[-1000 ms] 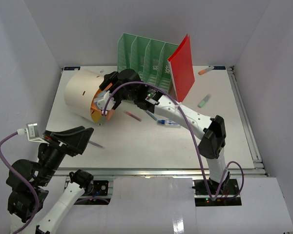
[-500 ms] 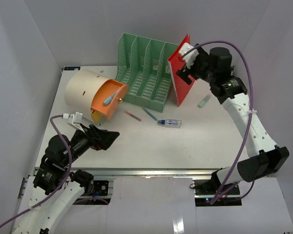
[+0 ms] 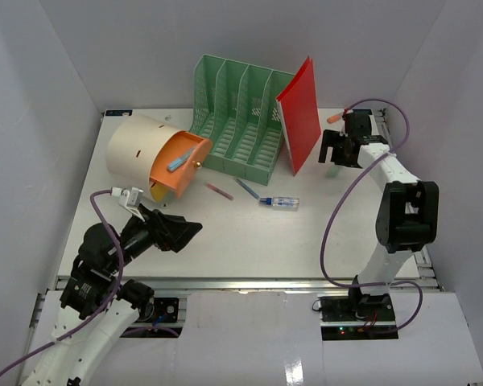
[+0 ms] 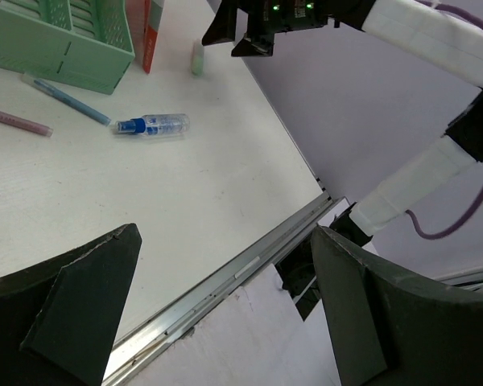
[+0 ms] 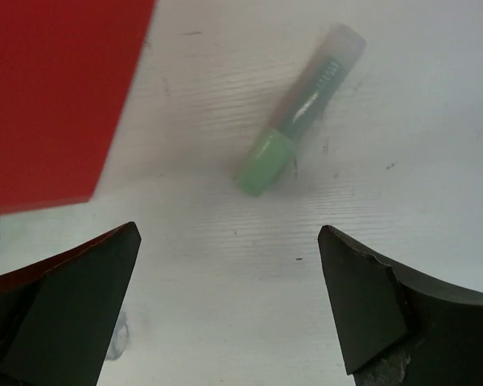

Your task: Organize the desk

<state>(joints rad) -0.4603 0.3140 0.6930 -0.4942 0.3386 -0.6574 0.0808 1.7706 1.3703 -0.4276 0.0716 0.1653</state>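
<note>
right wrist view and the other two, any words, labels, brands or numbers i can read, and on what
None can be read in any view.
green marker: dark print along its clear barrel, too blurred to read.
blue-capped tube: blue marks on its label, too small to read.
red folder, green file rack, beige cylinder: no lettering shows.
</note>
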